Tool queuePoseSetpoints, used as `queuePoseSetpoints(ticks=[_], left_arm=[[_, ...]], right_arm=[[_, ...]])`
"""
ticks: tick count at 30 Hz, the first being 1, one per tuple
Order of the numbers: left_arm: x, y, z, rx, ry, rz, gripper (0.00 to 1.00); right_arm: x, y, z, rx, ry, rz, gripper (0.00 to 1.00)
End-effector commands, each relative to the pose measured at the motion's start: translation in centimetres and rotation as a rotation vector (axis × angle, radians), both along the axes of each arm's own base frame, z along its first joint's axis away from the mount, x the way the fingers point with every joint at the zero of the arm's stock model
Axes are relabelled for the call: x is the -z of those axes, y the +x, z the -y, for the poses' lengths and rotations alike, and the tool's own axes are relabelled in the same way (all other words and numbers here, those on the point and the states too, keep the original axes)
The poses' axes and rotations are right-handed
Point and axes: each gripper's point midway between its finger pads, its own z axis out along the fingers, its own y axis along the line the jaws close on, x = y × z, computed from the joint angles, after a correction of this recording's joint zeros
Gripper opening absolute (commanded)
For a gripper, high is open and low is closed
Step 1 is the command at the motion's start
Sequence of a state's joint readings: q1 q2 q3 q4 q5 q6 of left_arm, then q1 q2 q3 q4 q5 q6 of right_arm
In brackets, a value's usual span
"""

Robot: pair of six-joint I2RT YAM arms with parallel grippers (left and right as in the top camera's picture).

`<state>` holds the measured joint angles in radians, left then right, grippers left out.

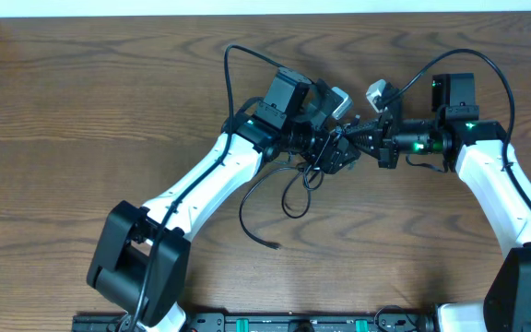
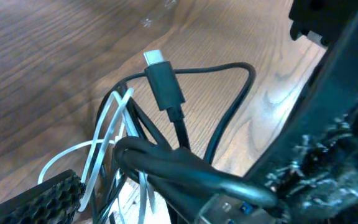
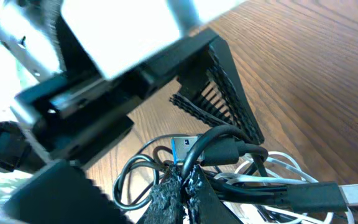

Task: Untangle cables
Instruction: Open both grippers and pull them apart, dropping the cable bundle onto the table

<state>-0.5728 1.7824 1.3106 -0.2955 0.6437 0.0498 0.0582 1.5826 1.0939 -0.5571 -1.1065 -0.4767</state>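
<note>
Several light, limp cables (image 1: 295,189) are bunching together; right gripper (image 3: 182,185) is pinching them, left gripper (image 1: 330,155) is gaping wide; stiff plug ends (image 2: 163,84) are likely offering surer holds.

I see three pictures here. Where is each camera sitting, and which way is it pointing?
Overhead: fixed above the table, looking straight down; the left arm and right arm show, left gripper and right gripper meeting at the cables.
Left wrist: on the left arm, looking along its open fingers at a black plug and white cord.
Right wrist: on the right arm, looking past its shut fingers pinching the cables.
Shared: both wrist views show the white cord and a blue-tipped plug.
</note>
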Motion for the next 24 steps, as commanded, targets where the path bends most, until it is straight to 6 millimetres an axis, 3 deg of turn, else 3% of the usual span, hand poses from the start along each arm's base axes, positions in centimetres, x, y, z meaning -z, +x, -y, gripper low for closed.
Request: queuePoseSetpoints(ticks=[1,5,9,12,14,19,24], left_arm=[[0.2,1.6,-0.6,-0.059,0.031,0.031,0.99],[-0.6,2.0,-1.2,-0.069,0.012,0.038,0.99],[-3.1,2.8,-2.8,-0.088,-0.042,0.059,0.98],[-5.1,3.6,-4.8,-0.128,-0.068,0.083,0.93],[-6.0,4.1,-6.3,-0.162,-0.071,0.094,0.84],[-6.0,4.9,-9.0,-0.225,-0.056,0.070,0.81],[-5.5,4.6,-9.5,-0.234,-0.039,0.037,0.80]], right_arm=[[-2.0,-1.3,-1.1,-0.069,0.083,0.018,0.01],[-1.2,-0.7,-0.7,-0.029,0.030,0.007,0.01],[-0.2,-0.1,-0.1,0.024,-0.029,-0.018,0.01],[0.0,0.2,0.0,0.044,-0.036,-0.035,0.01],[0.1,0.6,0.1,0.074,-0.043,-0.057,0.01],[2.4,2.7,2.3,0.310,-0.164,-0.208,0.01],[4.1,2.8,3.8,0.421,-0.243,-0.297,0.01]])
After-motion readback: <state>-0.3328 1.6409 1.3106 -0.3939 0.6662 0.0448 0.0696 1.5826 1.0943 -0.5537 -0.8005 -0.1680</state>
